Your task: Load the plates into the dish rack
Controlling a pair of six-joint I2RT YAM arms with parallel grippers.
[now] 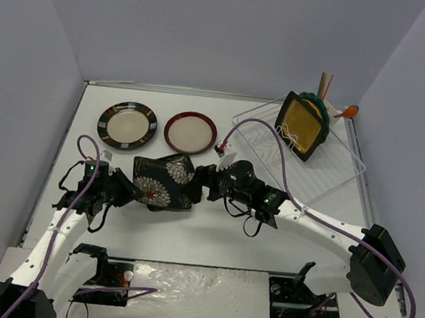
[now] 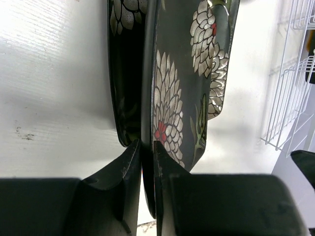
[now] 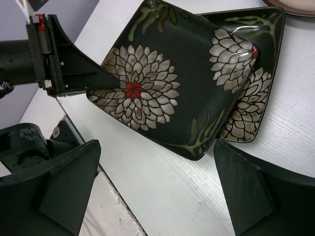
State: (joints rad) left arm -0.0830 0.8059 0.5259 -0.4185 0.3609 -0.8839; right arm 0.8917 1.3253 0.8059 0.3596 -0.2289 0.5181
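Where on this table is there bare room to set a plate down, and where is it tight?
Bare: the table strip between the floral plates and the arm bases, and the near half of the dish rack. Crowded: around the floral plates, between left gripper and right gripper.

Glossy glazed black floral plate (image 3: 162, 83), matt grainy white table (image 3: 162, 196), white wire dish rack (image 1: 326, 172).

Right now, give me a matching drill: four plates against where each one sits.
Plates:
1 top floral plate
2 amber-centred plate
3 striped-rim plate
4 red-brown-rim plate

Places:
A standing in the dish rack
B flat on the table, far left
C edge pinched in the left jaws
D flat, between striped-rim plate and rack

Pairs: 1-C; 2-A; 3-B; 4-D
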